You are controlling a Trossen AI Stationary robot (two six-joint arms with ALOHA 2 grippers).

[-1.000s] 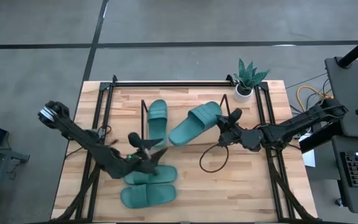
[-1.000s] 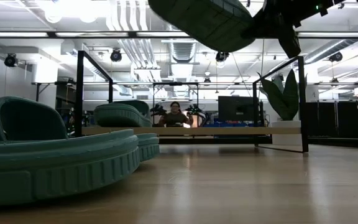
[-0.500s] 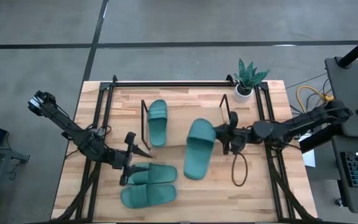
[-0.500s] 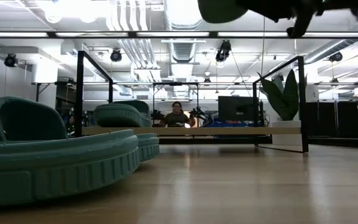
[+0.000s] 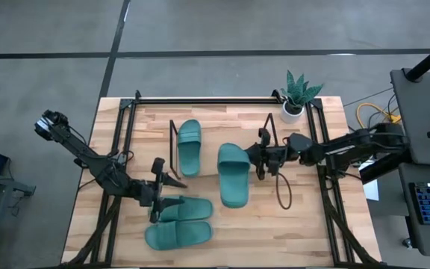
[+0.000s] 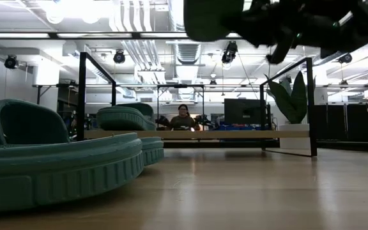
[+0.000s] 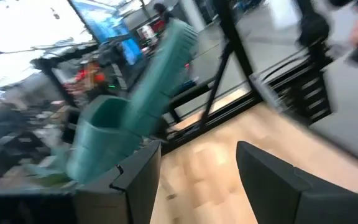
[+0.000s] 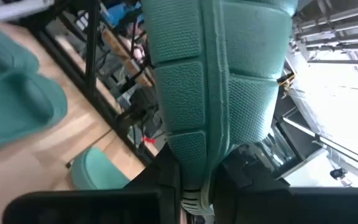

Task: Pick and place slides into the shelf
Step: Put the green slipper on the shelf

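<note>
Slides lay and hung in four spots in the high view. At lower left of centre, two slides (image 5: 179, 223) rested side by side on the wooden surface (image 5: 312, 232), toes toward the left. Just above and left of them the left pincer (image 5: 157, 196) hovered with its fingers spread, holding nothing; its wrist view showed a wide gap between the dark fingers (image 7: 272, 180). Above, near the frame's middle, a third slide (image 5: 189, 146) sat on the shelf (image 5: 173, 149), lengthwise from top to bottom beside the black upright end frame. To the right of it the carried slide (image 5: 234, 174) hung over the surface, toe toward the top of the frame. The right pincer (image 5: 260, 159) pinched its edge from the right; in the right wrist view the fingers (image 8: 166, 180) clamped the textured sole. Whether that slide touched the shelf base was hard to tell, though the low view showed it raised. A potted plant (image 5: 297, 95) stood at upper right.
</note>
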